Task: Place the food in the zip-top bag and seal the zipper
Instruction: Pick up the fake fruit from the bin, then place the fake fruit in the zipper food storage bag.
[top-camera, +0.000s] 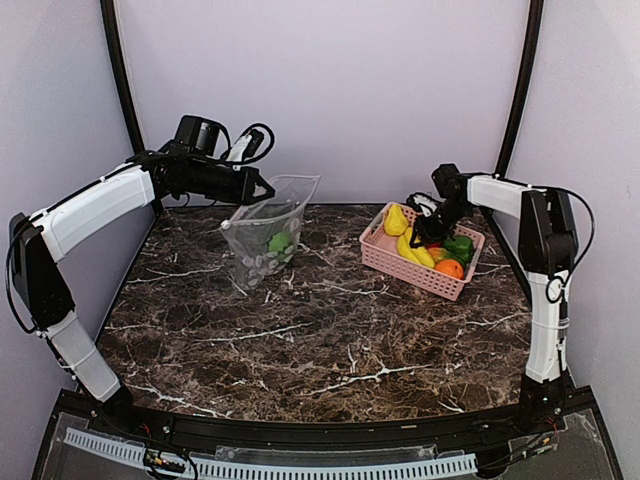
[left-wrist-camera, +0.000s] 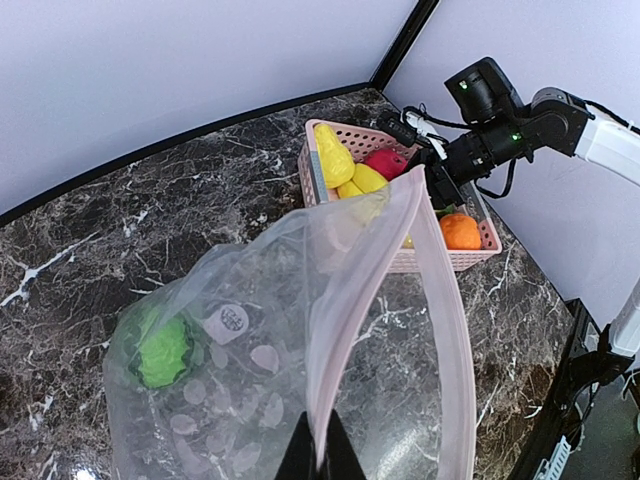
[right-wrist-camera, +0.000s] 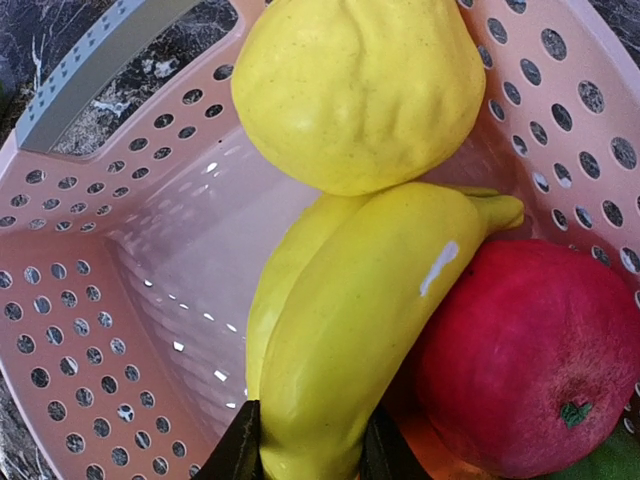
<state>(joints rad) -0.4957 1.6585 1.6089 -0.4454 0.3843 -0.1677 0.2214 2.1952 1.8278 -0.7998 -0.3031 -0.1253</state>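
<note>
The zip-top bag (top-camera: 270, 235) stands open at the table's back left, held up by its pinkish zipper (left-wrist-camera: 350, 330), on which my left gripper (left-wrist-camera: 322, 455) is shut. A green round piece (left-wrist-camera: 163, 350) lies inside the bag. The other food sits in the pink basket (top-camera: 400, 268) at the right: a yellow pear (right-wrist-camera: 360, 90), two bananas (right-wrist-camera: 350, 320), a red fruit (right-wrist-camera: 530, 360), an orange (top-camera: 449, 268) and a green pepper (top-camera: 459, 247). My right gripper (right-wrist-camera: 305, 450) reaches down into the basket, its fingers pressed against both sides of one banana's middle.
The basket's perforated walls (right-wrist-camera: 120, 250) close in around the right gripper. Bare marble table (top-camera: 330, 330) lies between bag and basket. Purple walls and black corner posts enclose the back and sides.
</note>
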